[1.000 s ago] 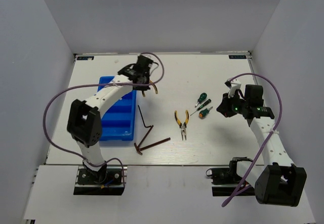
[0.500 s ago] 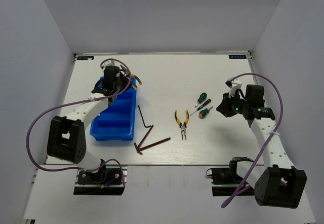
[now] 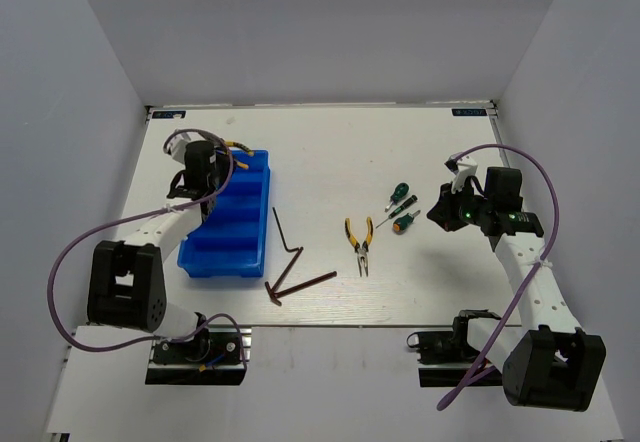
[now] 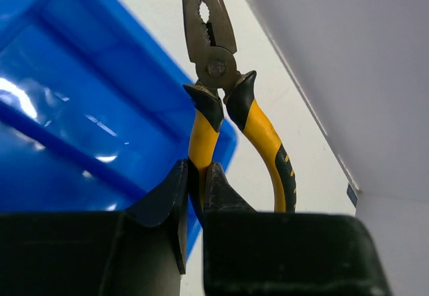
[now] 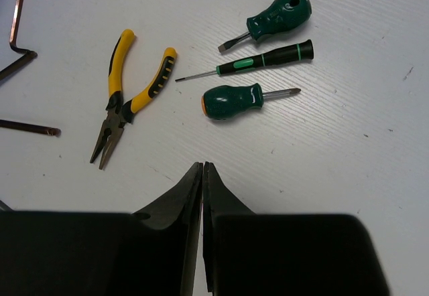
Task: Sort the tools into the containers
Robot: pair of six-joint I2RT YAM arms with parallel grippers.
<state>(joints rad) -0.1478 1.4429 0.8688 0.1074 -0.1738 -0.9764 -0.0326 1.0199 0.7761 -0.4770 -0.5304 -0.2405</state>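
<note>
Pliers (image 4: 214,68) with yellow-and-black handles sit in the left claw (image 4: 198,175), whose fingers are clamped on 1 handle, the other handle free and the nose pointing away from the claw. They hang over the far end of the blue bin (image 3: 266,212), near the table's (image 3: 330,152) left edge. The bin compartments that show are bare blue plastic. The right claw (image 5: 202,169) hovers near the table's right edge, its fingers almost together and gripping nothing. Below it on the table lie the second pliers (image 5: 127,95) and 3 green-handled screwdrivers (image 5: 265,58). 3 brown hex keys (image 3: 300,282) lie between the bin and the second pliers, toward the near edge.
</note>
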